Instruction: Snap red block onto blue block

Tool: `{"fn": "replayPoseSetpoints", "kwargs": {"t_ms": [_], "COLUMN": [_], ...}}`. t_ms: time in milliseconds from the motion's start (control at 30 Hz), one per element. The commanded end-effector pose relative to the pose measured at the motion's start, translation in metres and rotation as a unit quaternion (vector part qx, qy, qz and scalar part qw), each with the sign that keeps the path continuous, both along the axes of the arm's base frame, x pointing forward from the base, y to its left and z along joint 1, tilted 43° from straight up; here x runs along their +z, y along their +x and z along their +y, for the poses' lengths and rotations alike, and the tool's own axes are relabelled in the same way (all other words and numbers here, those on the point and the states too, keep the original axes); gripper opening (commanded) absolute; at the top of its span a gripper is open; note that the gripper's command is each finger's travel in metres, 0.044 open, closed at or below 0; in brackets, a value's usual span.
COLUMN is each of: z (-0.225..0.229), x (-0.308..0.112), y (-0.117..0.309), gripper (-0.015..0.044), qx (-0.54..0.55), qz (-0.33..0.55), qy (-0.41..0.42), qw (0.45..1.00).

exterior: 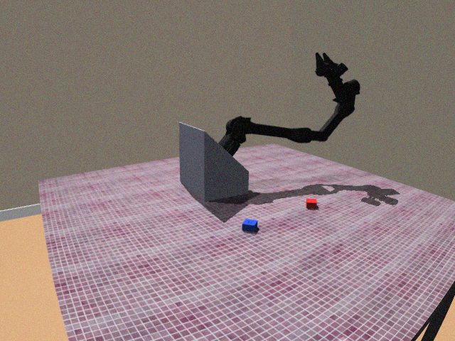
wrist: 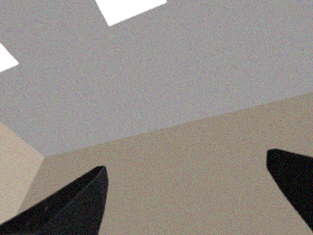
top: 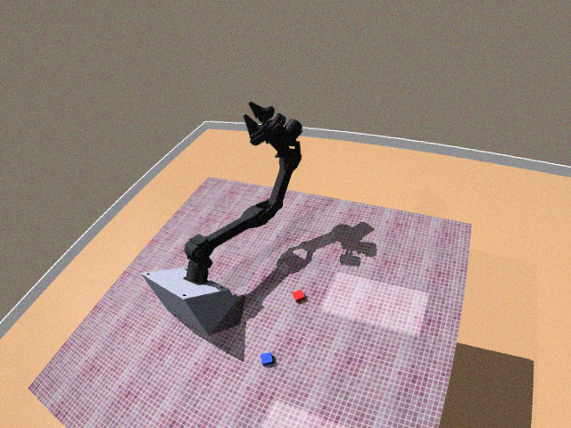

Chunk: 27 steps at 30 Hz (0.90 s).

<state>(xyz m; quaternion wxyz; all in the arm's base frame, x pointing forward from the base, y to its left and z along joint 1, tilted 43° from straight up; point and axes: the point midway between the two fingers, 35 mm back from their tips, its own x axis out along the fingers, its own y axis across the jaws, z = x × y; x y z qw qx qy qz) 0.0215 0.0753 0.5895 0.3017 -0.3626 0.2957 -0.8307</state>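
A red block (top: 298,295) (exterior: 311,203) lies on the checked table top, out beyond the front of the arm's base. A blue block (top: 267,358) (exterior: 249,224) lies apart from it, nearer the camera in the top and exterior views. My gripper (top: 247,109) (exterior: 320,54) (wrist: 187,165) is open and empty, with its fingers wide apart. It is raised high above the table, far from both blocks, and points upward. The wrist view shows only walls and ceiling between the fingers, with neither block in it.
The arm's grey wedge-shaped base (top: 202,308) (exterior: 220,172) stands on the table top (top: 368,368) (exterior: 183,275), to the left of both blocks in the top and exterior views. The arm's shadow falls across the table behind the red block.
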Motion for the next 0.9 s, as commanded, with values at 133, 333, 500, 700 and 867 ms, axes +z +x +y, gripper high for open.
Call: {"fn": "replayPoseSetpoints", "kwargs": {"t_ms": [133, 333, 500, 700, 867], "z": [-0.038, -0.134, -0.206, -0.269, -0.296], "x": [-0.001, -0.017, -0.045, -0.092, -0.138], "y": [-0.019, -0.032, -0.012, 0.043, 0.101], "gripper": [0.0440, 0.0440, 0.0440, 0.0440, 0.0440], "qx": [0.078, 0.251, 0.369, 0.468, 0.513], "qz": [-0.044, -0.153, -0.242, -0.339, -0.404], "qy": [0.024, 0.096, 0.172, 0.278, 0.370], "qw": [0.996, 0.951, 0.881, 0.767, 0.661]}}
